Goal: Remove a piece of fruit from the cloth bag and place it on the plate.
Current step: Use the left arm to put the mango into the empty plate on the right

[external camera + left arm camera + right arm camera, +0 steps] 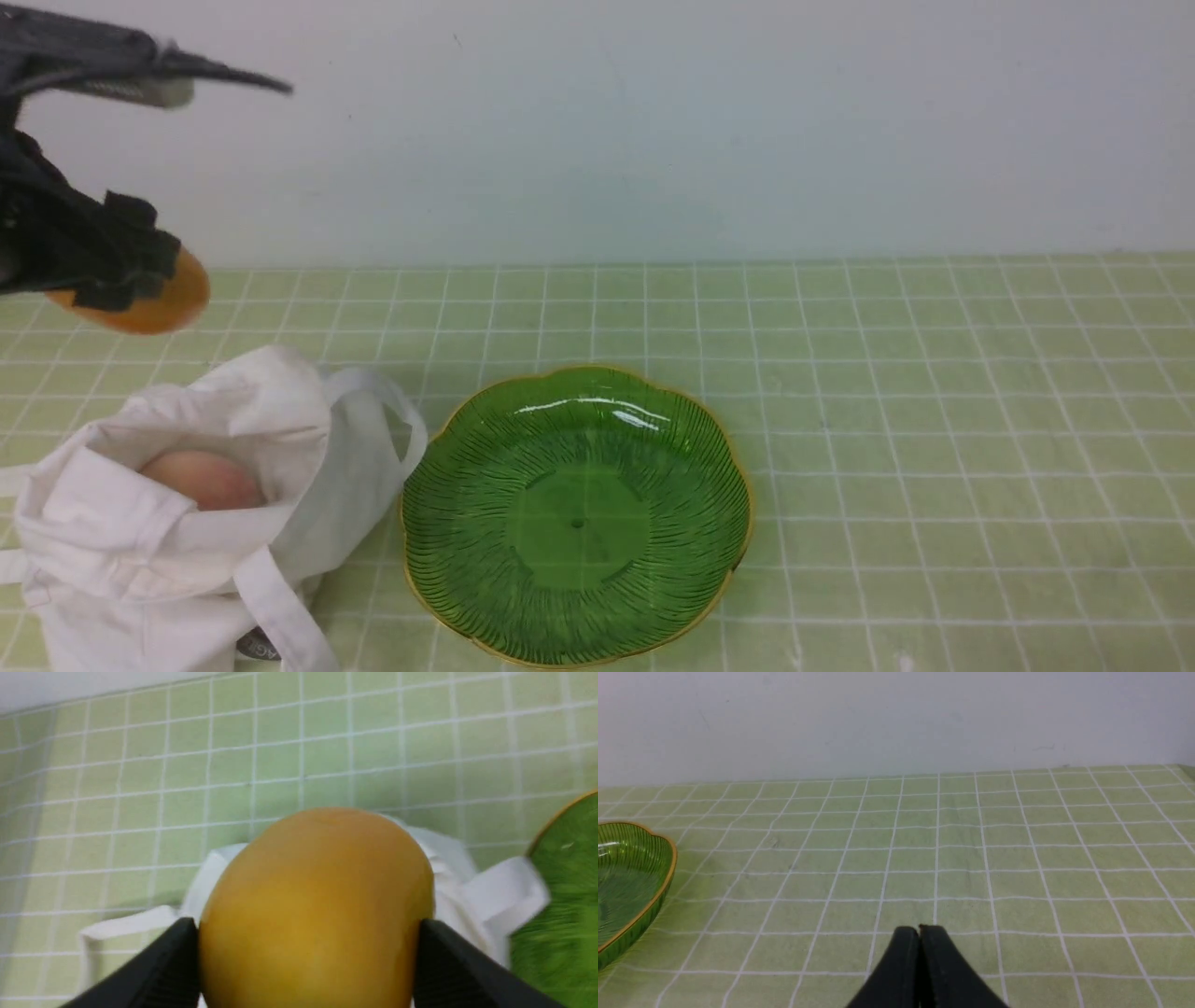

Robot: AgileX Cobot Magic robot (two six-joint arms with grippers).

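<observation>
And there's the mango (182, 294) — up in the air, gripped by the left fingers (308, 952), one on either side of it! It's a glossy orange-yellow fruit, and in the left wrist view it fills the space between those dark fingertips, its rounded end poking out past them. The left arm (65, 205) reaches in at the far left of the front view, holding the fruit above the tabletop (934, 420), over by the cloth bag.

Down below, the white bag (364, 476) sits with its mouth open, and inside it we can see a pinkish peach (207, 479) resting. One strap (285, 611) hangs down the bag's front, while another loops out on the side toward the plate, right up by its rim. A dark label (257, 644) shows low on the fabric.

To the right of the bag lies the plate (579, 523), green and see-through, with a wavy gold edge and fine ribs running round its middle. Nothing but shine on that glass — the mango is well apart from it, off to the left and higher up.

And the right fingers (920, 938)? They're closed, tips together, over pale green tabletop crossed by white grid lines, with a plain pale wall (653, 131) behind.
</observation>
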